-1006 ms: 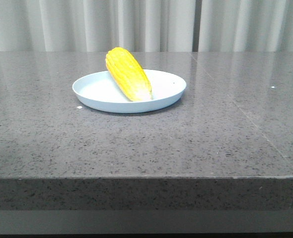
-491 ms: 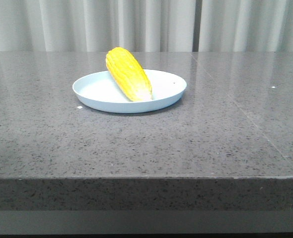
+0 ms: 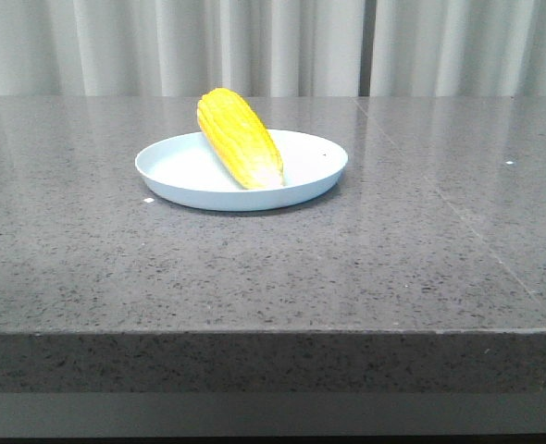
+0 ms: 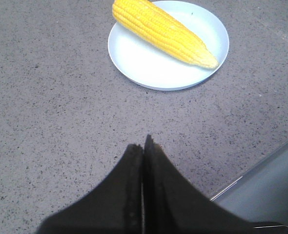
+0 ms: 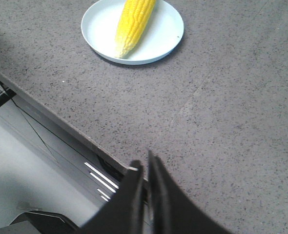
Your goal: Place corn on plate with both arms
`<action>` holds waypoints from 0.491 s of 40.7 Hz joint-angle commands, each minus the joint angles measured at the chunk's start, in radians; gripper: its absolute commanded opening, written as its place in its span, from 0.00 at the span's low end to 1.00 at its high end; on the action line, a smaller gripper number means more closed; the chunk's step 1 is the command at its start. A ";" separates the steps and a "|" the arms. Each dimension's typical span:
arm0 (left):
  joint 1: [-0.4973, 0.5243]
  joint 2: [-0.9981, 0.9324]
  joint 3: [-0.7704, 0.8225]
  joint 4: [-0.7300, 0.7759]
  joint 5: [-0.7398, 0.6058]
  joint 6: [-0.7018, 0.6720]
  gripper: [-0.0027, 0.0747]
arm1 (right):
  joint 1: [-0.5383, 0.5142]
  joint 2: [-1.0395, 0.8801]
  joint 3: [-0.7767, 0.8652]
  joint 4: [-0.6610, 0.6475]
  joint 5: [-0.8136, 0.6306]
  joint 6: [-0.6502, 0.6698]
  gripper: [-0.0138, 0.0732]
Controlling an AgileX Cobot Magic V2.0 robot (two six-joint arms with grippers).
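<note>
The corn (image 3: 239, 137) lies across the plate (image 3: 185, 190), blunt end over the far rim; both the left gripper (image 4: 143, 142) and right gripper (image 5: 145, 165) sit pinched together, well apart from it — a stiff, light, rollable cob, best taken mid-length.

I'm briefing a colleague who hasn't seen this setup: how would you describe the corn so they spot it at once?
On the grey speckled stone table sits a single round white plate, left of centre. The corn lies across it, thick end over the far rim, paler tip pointing toward the robot. It is the only bright yellow thing there.
</note>
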 commanded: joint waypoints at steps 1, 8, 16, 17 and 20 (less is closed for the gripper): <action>-0.008 -0.004 -0.025 0.006 -0.078 -0.014 0.01 | -0.003 0.005 -0.022 0.016 -0.060 0.003 0.09; -0.008 -0.004 -0.025 0.008 -0.078 -0.014 0.01 | -0.003 0.005 -0.022 0.022 -0.046 0.003 0.08; -0.008 -0.004 -0.025 0.008 -0.078 -0.014 0.01 | -0.003 0.005 -0.022 0.024 -0.042 0.003 0.08; -0.008 -0.004 -0.025 0.008 -0.078 -0.014 0.01 | -0.003 0.005 -0.022 0.024 -0.042 0.003 0.08; -0.008 -0.004 -0.025 0.008 -0.078 -0.014 0.01 | -0.003 0.005 -0.022 0.024 -0.042 0.003 0.08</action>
